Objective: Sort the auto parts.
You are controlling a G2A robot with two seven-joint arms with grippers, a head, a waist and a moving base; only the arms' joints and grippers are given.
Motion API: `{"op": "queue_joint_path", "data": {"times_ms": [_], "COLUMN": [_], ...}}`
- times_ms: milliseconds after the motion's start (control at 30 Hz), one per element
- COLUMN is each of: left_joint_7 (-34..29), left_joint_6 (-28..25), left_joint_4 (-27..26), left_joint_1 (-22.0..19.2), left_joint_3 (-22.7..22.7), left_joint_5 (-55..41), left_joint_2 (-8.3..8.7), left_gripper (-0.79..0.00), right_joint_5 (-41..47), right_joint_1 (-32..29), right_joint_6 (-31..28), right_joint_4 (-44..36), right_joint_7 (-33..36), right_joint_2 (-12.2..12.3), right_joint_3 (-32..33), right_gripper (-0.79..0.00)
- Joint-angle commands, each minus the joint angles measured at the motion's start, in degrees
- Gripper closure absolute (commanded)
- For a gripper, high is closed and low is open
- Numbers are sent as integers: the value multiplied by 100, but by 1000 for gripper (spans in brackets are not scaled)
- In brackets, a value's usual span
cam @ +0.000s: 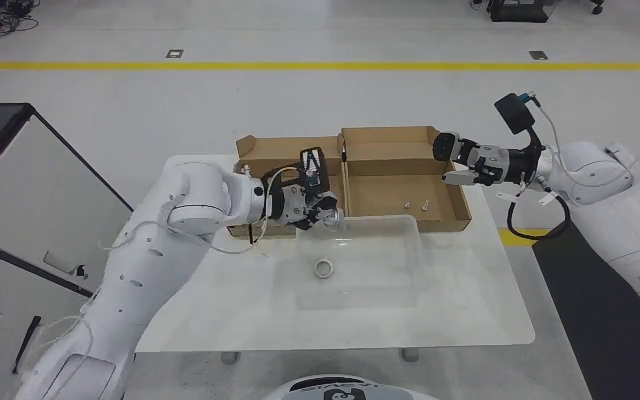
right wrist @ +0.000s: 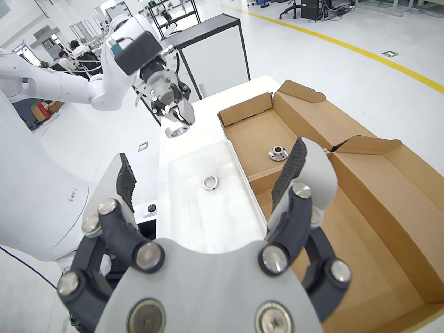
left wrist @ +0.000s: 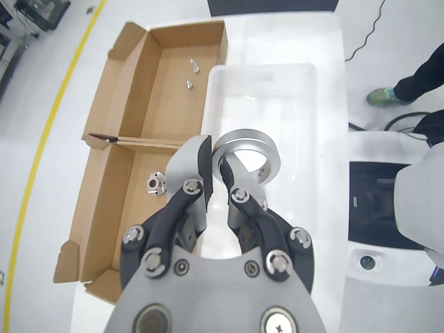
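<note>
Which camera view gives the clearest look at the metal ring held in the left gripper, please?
The left wrist view: the metal ring is close up, its wall pinched by the left gripper. The right wrist view shows it small, farther off; in the top view the gripper mostly hides it.

Pale grey floor (cam: 300, 100) with a yellow line (cam: 320, 66)

Bright even light, soft shadows, bowed edges.
</note>
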Motion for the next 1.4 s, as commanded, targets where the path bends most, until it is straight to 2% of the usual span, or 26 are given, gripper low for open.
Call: {"op": "queue_joint_path", "data": {"times_ms": [0, 167, 633, 1067, 1367], "left_joint_7": [338, 1106, 1217, 3218, 4673], "left_joint_6": [-287, -977, -958, -986, -986], "left_joint_4": [-35, -70, -129, -563, -874], "left_joint_1": [220, 600, 659, 1216, 1669], "left_joint_3": [-327, -839, -901, -1152, -1436], "left_joint_5": [-145, -514, -480, -1668, -1800], "left_joint_2": [62, 163, 190, 318, 450], "left_gripper": [0, 0, 0, 0, 0], "right_joint_5": [0, 0, 0, 0, 0], "right_joint_1": [0, 0, 0, 0, 0], "right_joint_6": [0, 0, 0, 0, 0], "right_joint_4": [0, 0, 0, 0, 0], "right_joint_7": [0, 0, 0, 0, 0], "right_joint_2": [0, 0, 0, 0, 0], "right_joint_3": [0, 0, 0, 0, 0], "right_gripper": [-785, -785, -785, -785, -785]}}
